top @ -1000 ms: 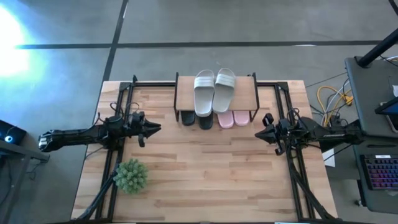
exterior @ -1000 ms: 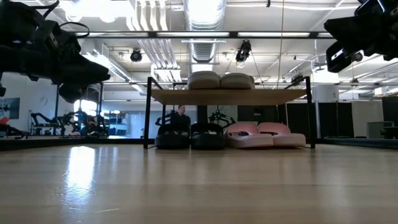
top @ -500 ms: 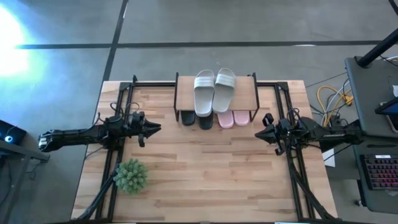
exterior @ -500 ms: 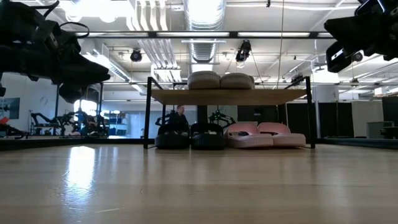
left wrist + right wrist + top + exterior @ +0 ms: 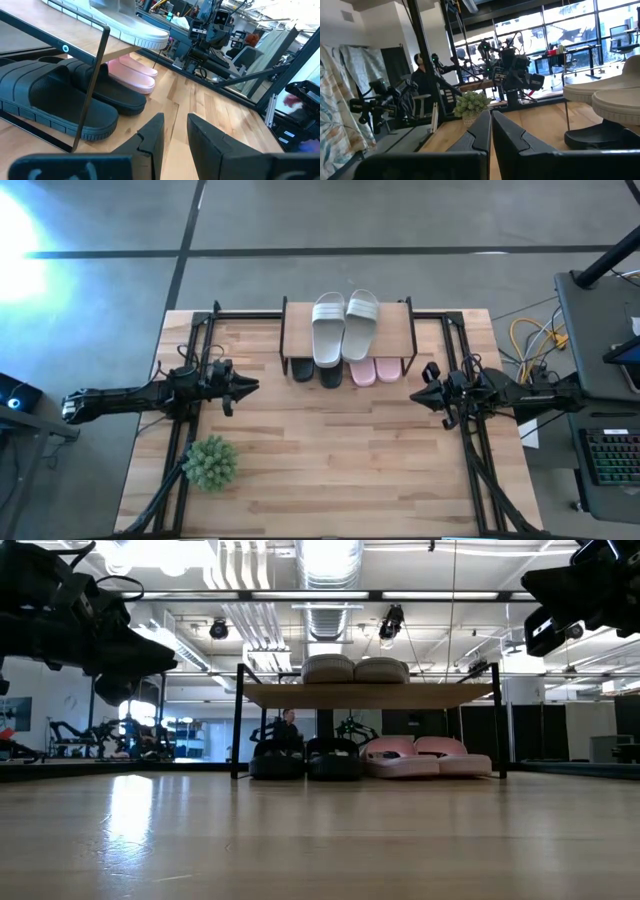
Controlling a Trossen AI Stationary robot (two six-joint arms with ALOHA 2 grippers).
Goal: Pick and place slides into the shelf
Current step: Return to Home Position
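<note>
The shelf stands at the table's far edge on thin black legs. Two light grey-white slides lie side by side on its board. Under the board, two black slides and two pale pink slides rest on the table, also seen in the low view as black slides and pink slides. My left gripper hovers at the table's left, pointing toward the shelf, open with nothing between its fingers. My right gripper hovers at the table's right, shut and empty.
A green spiky plant ball sits on the table near the left front, beside the left arm's frame. Black frame rails run along both sides. Bare wooden tabletop stretches between the arms and in front of the shelf.
</note>
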